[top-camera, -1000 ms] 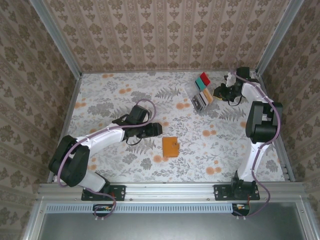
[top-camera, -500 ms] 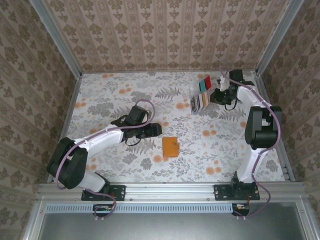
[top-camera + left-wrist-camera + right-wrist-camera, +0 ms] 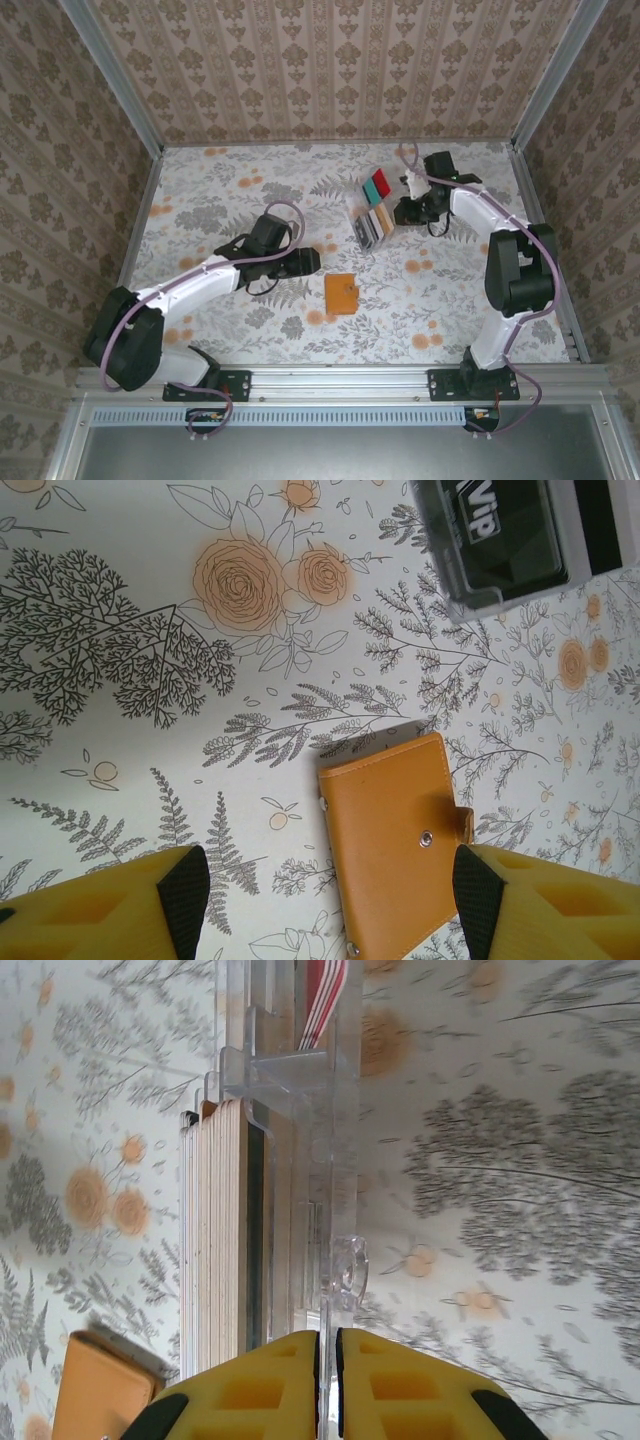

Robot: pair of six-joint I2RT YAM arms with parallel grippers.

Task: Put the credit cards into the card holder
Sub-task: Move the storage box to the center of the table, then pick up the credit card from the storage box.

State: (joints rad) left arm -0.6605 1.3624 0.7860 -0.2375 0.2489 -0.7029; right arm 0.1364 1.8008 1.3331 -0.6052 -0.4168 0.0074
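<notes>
Nearest the arm bases, the small orange-tan leather-like folding card holder (image 3: 341, 293) is lying flat and closed on the floral-patterned desk (image 3: 220, 190), with a snap tab showing at one edge. In the overhead view the left hand (image 3: 304, 261) is hovering just to the left of it, not touching it. From the left wrist camera its two yellow fingers (image 3: 100, 905) are standing wide apart with nothing between them. The card holder is sitting on the desk below the gap, closer to the right finger. Farther back and to the right, a clear plastic tray (image 3: 300, 1110) is resting on the desk, apart from the card holder. It is carrying the thin rectangular plastic credit cards (image 3: 215, 1230). A pack of beige, white and dark ones is sitting pressed together in the nearer part, and a red card with a teal one beside it is sitting in the farther part. The left wrist camera is also showing a dark card marked "VIP" at the tray's near end. The right hand (image 3: 328, 1355) is reaching in from the tray's right side and pinching its thin clear side wall, its yellow fingers closed almost together with just the plastic between them. Beyond the tray, patterned wallpaper walls (image 3: 330, 70) are enclosing the desk on three sides.
</notes>
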